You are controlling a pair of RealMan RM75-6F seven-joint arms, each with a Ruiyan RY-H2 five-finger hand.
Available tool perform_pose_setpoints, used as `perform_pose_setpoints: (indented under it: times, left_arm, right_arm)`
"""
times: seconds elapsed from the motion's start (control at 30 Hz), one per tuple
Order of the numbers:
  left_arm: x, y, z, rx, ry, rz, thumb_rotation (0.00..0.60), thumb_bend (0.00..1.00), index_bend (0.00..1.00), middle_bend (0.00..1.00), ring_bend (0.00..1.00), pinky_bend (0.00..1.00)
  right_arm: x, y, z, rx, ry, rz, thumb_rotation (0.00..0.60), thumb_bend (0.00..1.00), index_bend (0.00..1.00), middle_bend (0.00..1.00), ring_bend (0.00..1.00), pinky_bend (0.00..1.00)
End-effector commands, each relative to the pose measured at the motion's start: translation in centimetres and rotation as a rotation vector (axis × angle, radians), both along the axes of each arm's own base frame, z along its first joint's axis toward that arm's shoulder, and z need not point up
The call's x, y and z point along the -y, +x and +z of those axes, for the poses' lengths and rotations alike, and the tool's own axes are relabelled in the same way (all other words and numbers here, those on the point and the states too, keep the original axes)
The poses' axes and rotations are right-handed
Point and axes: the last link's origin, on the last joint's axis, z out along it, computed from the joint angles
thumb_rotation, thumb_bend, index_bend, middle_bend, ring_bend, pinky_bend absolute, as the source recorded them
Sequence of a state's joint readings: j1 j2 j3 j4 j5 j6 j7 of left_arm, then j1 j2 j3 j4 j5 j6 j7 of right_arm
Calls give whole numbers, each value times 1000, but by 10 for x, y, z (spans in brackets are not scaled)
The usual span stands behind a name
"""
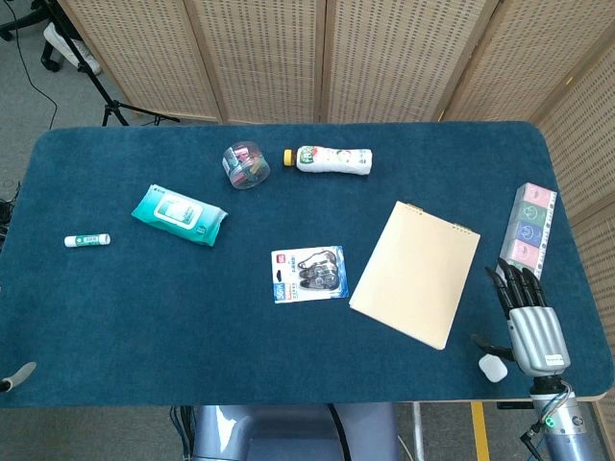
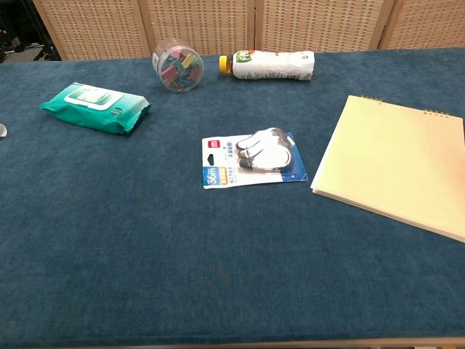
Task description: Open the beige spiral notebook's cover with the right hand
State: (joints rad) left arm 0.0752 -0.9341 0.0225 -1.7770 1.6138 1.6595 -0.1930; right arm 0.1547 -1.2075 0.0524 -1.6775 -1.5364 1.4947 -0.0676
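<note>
The notebook [image 1: 415, 273] lies closed, right of centre in the head view. The right hand [image 1: 531, 322] hovers at lower right, fingers extended, grasping nothing, just beside the notebook. Left hand state: cannot tell.

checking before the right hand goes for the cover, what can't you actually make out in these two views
- Left hand: head view, only a tip shows at the left edge; pose cannot be told.
- Right hand: outside the chest view.
- Beige spiral notebook: chest view, right corner cut by the edge.
- Blister pack: print too small to read.
- Small white tube: label too small; missing from chest view.
</note>
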Motion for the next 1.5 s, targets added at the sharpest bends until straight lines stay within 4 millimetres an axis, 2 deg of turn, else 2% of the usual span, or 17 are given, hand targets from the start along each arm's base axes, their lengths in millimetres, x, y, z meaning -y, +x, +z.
perform_pose_setpoints:
  times: [0.03, 0.3, 0.43, 0.73, 0.93, 1.23, 1.5]
  left_arm:
    - [0, 0, 0, -3, 0, 0, 600, 0, 0, 0, 0, 0]
    - [1, 0, 1, 1, 9, 2, 600, 0, 0, 0, 0, 0]
    - [0, 0, 2, 5, 9, 2, 600, 0, 0, 0, 0, 0]
    - [-1, -3, 6, 17, 22, 12, 600, 0, 0, 0, 0, 0]
    - [-2, -3, 5, 13, 17, 18, 600, 0, 0, 0, 0, 0]
    - [-2, -4, 6, 16, 18, 19, 600, 0, 0, 0, 0, 0]
    - [-1, -3, 4, 25, -11, 10, 600, 0, 0, 0, 0, 0]
  right_arm:
    - [0, 0, -1, -2, 0, 1, 600, 2, 40, 0, 0, 0]
    - [-2, 2, -6, -23, 18, 19, 600, 2, 39, 0, 0, 0]
    - [-3, 5, -15, -37, 48, 43, 600, 1, 53, 0, 0, 0]
    - [-2, 21, -60, -156, 171, 208, 600, 0, 93, 0, 0, 0]
    - [1, 30, -82, -248, 185, 306, 600, 2, 136, 0, 0, 0]
    - [3, 24, -104, -342, 210, 333, 600, 3, 136, 0, 0, 0]
    - [1, 11, -111, -388, 231, 312, 600, 26, 136, 0, 0, 0]
